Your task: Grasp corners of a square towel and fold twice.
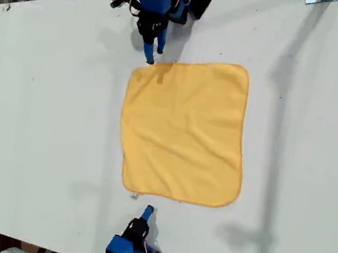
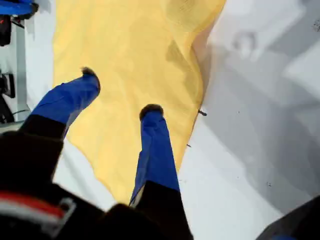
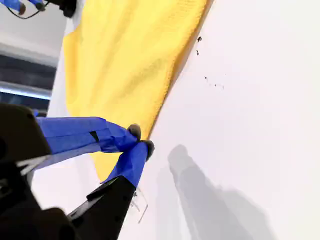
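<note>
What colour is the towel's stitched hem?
Slightly darker orange than the yellow-orange towel; clearest in the exterior view.

My first gripper (image 2: 117, 95), blue-fingered on a black wrist, points down with its jaws spread apart. My second gripper (image 3: 141, 140), the same blue plastic pair, hangs lower in the exterior view (image 1: 148, 211), fingertips (image 3: 134, 131) pressed together, holding nothing.

Robotics lab – bare white bench (image 1: 41, 110), two desktop arms

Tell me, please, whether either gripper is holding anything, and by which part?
Nothing is held: my first gripper is open above a towel corner; my second gripper is shut, empty.
</note>
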`<state>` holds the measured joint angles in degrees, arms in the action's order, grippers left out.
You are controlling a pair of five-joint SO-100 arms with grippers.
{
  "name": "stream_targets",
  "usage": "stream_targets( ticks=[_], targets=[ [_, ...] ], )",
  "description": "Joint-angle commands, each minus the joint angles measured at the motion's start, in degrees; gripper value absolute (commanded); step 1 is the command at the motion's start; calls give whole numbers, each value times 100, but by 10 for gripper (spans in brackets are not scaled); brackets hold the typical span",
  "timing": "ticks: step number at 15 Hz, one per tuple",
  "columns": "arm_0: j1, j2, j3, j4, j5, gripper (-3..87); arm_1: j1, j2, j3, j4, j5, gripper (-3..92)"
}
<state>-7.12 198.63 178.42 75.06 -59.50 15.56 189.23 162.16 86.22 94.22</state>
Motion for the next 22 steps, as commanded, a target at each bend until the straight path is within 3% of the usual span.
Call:
stream_targets(
  ticks=[1, 2, 4, 8, 10, 12, 14, 17, 22],
  targets=[
    [18, 18, 35, -44, -3410, -2, -2162, -53, -167, 53, 79, 35],
    [0, 18, 35, -97, -3261, 83, -2320, -53, -176, 62, 70, 98],
    [-97, 18, -18, 62, -3076, 96, -2391, -53, -185, 70, -35, 132],
    [158, 9, 26, -18, -3437, 153, -2496, -70, 70, -422, -519, 211],
    [158, -70, -264, -334, -2839, 151, -2470, -888, -475, -299, -712, 226],
    [176, -1564, -1257, -281, -2777, 139, -2373, -2602, -1670, -308, -1178, 235],
    [466, -4588, -2900, -369, -2936, 136, -2268, -5089, -2874, -571, -1784, 237],
    [879, -6899, -4140, -817, -3067, 152, -2777, -8552, -5080, -202, -1872, 253],
    [1846, -7286, -3929, -1415, -4008, 149, -3990, -9062, -5309, -334, -844, 284]
  ],
)
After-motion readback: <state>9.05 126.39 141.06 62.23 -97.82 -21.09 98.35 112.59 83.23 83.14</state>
